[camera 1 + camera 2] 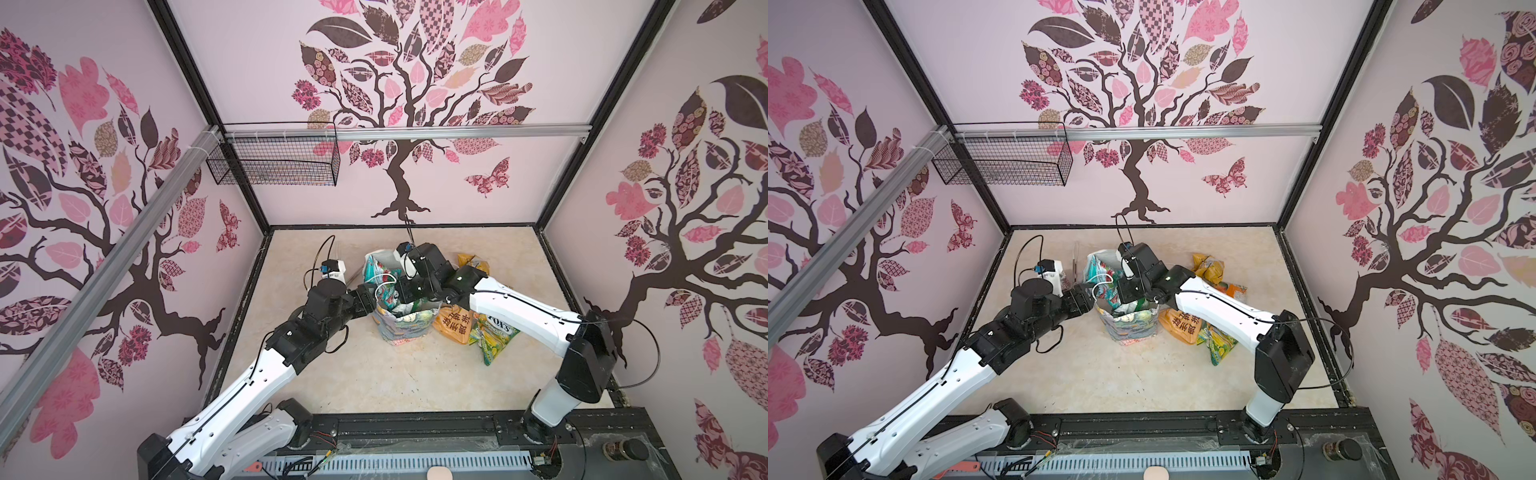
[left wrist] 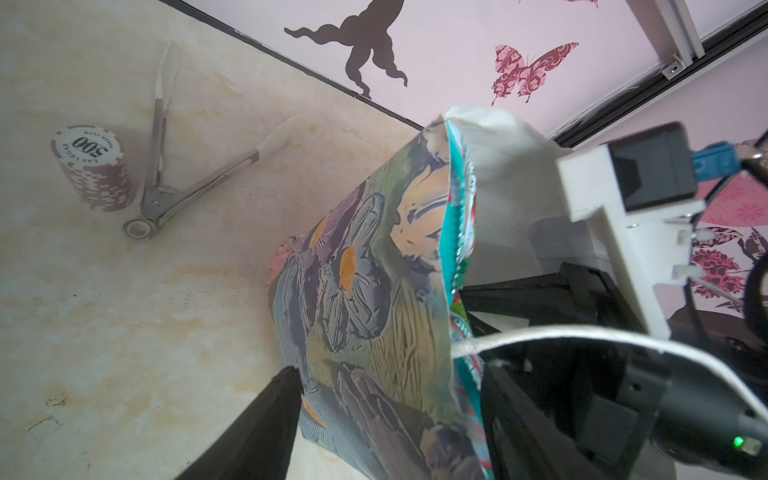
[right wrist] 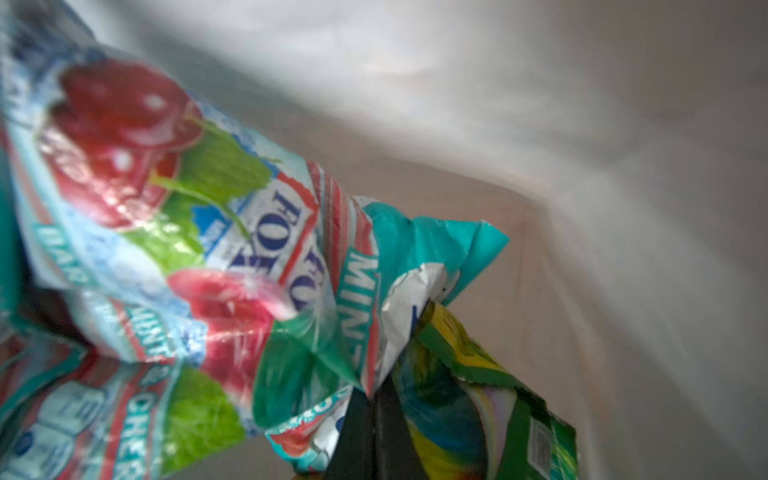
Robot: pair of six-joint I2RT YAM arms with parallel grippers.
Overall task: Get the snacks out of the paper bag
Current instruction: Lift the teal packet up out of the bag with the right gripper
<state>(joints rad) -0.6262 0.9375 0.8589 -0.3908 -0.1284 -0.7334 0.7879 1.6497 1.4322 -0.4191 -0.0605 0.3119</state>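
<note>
While it reaches deep inside the bag, the right pincer is clenched on the crumpled edge of a teal packet, with a green packet right beside it. Left pincer is released, jaws astride the bag's left wall, one outside, one inside. Bag stands upright in the middle of the desk. Just right of it lie an orange packet and a yellow-green packet.

Upright floral paper bag (snacks inside)
</note>
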